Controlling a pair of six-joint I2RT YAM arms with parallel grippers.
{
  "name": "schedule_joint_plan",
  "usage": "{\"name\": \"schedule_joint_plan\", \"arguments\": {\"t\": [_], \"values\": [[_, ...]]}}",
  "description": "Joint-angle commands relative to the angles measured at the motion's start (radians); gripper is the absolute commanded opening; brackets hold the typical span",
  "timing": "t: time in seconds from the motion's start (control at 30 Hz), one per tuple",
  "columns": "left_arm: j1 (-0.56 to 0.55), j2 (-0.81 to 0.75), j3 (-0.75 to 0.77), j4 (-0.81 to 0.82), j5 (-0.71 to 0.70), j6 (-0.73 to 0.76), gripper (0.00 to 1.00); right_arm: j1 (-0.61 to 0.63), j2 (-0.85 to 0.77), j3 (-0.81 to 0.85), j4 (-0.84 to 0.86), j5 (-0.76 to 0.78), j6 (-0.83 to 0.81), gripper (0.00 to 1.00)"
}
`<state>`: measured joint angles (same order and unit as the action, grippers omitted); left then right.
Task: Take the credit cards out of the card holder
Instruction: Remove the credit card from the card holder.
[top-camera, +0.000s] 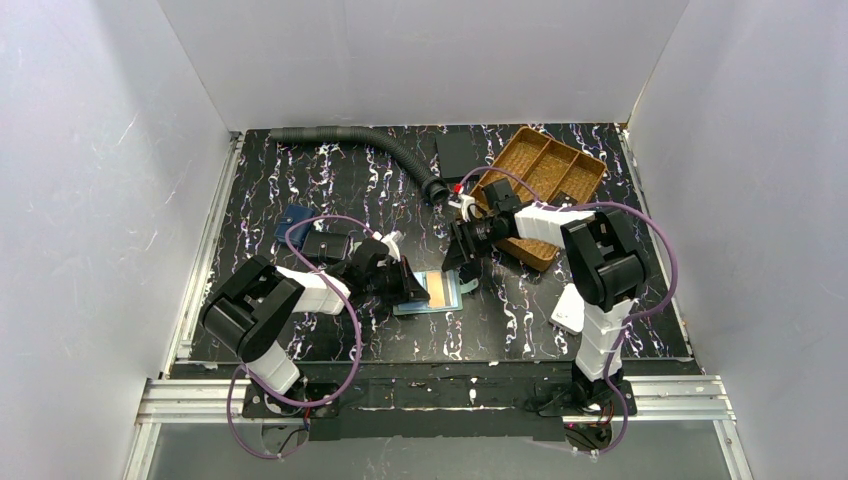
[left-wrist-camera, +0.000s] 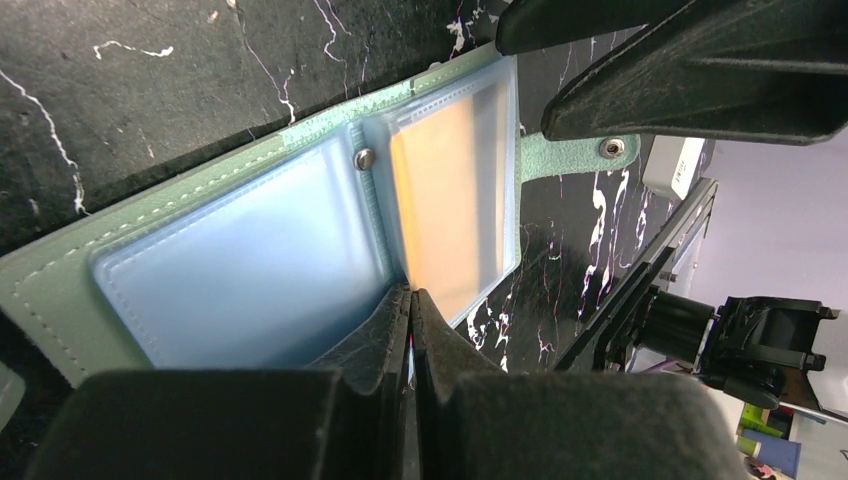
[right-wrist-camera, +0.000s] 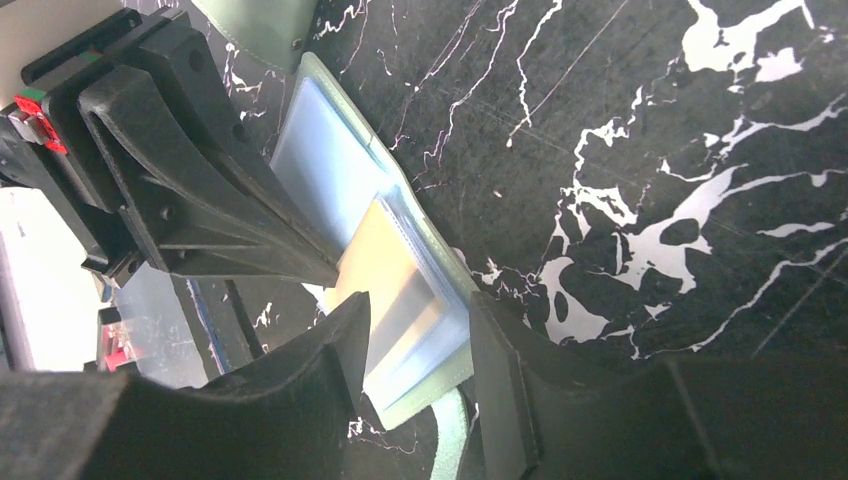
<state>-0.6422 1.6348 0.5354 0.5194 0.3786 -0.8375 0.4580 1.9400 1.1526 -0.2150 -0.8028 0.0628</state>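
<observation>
No text, label, brand, number or sign reads in any view. The tan card sits behind a frosted sleeve of the card holder; its face shows only a blurred orange tone with a dark grey stripe, and any print cannot be made out. The white object on the worktop is too small to read.

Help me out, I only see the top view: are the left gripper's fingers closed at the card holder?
Observer: Yes, the left gripper is shut, its tips at the open card holder, on its edge by the fold.
Operator: Is a card inside?
Observer: A tan card sits behind the clear sleeve on the snap-tab side.
Operator: And the right gripper?
Observer: The right gripper is open, fingers either side of that sleeve's edge.
</observation>
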Motion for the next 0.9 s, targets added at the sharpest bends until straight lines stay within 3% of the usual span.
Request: {"name": "schedule_joint_plan", "arguments": {"t": [0.0,0.87], "values": [[-0.002,0.02,-0.031,-0.077,0.004,0.031,0.0,0.019,0.0,0.018,-0.016,-0.006,-0.032,0.5],[-0.002,0.032,-0.026,-0.074,0.012,0.016,0.0,0.034,-0.072,0.011,-0.016,0.039,-0.092,0.52]]}}
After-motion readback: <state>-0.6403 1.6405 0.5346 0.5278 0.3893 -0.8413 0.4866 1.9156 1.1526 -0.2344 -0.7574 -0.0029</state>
